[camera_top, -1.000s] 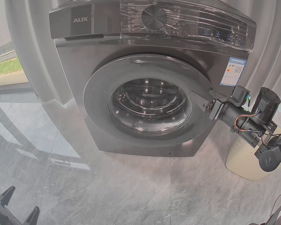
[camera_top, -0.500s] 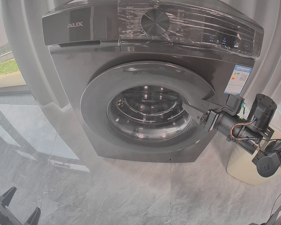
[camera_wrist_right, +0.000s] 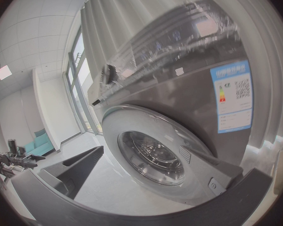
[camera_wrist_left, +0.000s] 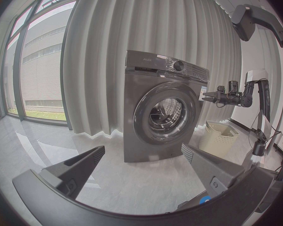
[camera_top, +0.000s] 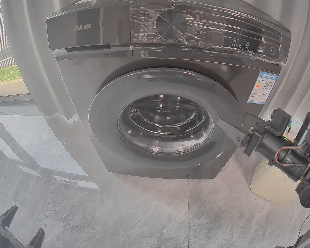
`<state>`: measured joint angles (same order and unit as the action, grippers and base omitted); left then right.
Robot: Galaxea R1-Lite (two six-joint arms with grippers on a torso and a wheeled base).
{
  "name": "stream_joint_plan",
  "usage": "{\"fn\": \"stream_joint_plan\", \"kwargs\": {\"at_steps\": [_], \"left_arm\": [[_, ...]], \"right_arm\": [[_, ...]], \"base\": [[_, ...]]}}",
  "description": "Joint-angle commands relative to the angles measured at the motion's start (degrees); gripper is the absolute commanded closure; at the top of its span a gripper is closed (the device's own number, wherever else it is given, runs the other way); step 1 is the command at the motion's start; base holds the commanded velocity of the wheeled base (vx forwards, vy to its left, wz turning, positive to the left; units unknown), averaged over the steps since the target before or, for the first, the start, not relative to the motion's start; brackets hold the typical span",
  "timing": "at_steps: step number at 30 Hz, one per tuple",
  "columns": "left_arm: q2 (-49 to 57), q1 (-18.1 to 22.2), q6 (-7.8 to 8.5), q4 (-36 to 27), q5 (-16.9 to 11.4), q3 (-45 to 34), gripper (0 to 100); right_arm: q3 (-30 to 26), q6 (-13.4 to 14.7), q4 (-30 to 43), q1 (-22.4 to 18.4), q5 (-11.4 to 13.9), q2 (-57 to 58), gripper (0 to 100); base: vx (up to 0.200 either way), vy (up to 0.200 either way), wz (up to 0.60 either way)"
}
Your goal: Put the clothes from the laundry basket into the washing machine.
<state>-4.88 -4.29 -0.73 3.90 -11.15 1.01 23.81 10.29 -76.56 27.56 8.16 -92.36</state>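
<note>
The washer (camera_top: 86, 83) stands on the floor (camera_top: 127, 210) with its round door (camera_top: 105, 121) shut; through the glass the drum (camera_top: 165, 124) shows bare metal. The basket (camera_top: 270, 183) sits on the floor just beside the washer's right side. From the left wrist view its inner walls (camera_wrist_left: 223, 132) show pale and perforated, but its bottom is hidden, so I cannot tell what clothes lie in it. The right claw (camera_top: 232, 117) is spread wide and holds nothing, its tips at the door's right edge. The left claw (camera_top: 26, 219) hangs low over the floor, well apart from the washer, also wide open and holding nothing.
</note>
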Motion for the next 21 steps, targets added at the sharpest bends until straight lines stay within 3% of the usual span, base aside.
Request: {"fn": "stream_joint_plan", "kwargs": {"at_steps": [1, 6, 21], "left_arm": [[-0.13, -0.02, 0.12, 0.05, -0.01, -1.01, 0], [-0.13, -0.02, 0.29, -0.03, -0.01, -1.01, 0], [-0.13, -0.02, 0.29, -0.03, -0.10, -1.01, 0]], "right_arm": [[-8.34, -2.20, 0.88, 3.46, 3.36, 15.19, 0], [-14.67, -6.16, 5.45, 2.58, 3.01, 22.66, 0], [-23.11, -7.92, 6.86, -7.52, 2.74, 34.96, 0]], "base": [[0.000, 0.000, 0.00], [0.000, 0.000, 0.00], [0.000, 0.000, 0.00]]}}
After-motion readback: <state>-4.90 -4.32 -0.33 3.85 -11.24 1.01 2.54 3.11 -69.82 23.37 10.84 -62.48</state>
